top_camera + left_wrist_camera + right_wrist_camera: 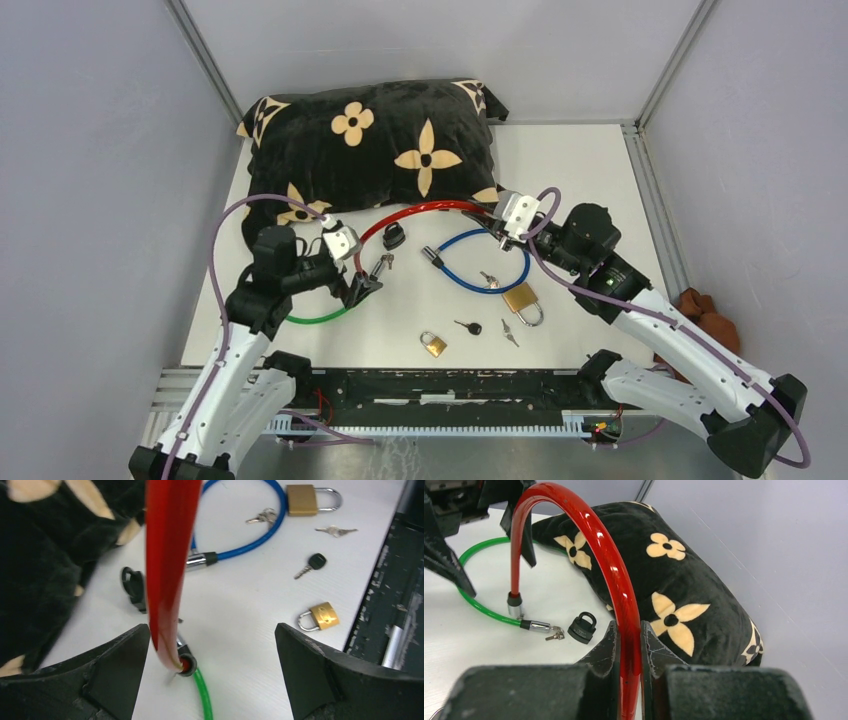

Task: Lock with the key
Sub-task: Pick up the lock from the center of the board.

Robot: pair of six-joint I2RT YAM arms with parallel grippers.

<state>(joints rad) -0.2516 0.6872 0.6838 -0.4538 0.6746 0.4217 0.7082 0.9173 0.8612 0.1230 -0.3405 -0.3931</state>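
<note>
My right gripper (629,640) pinches the red cable lock (596,532), arched just in front of the pillow (694,570). My left gripper (211,630) gapes wide around its free end. A key (311,565) lies untouched; locking is not yet done.

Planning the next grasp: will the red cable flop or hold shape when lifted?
Likely springy, not floppy: the red cable holds an arch from the right gripper. Its glossy sleeve looks slippery. Its far end, loose in the open left gripper, may swing.
</note>
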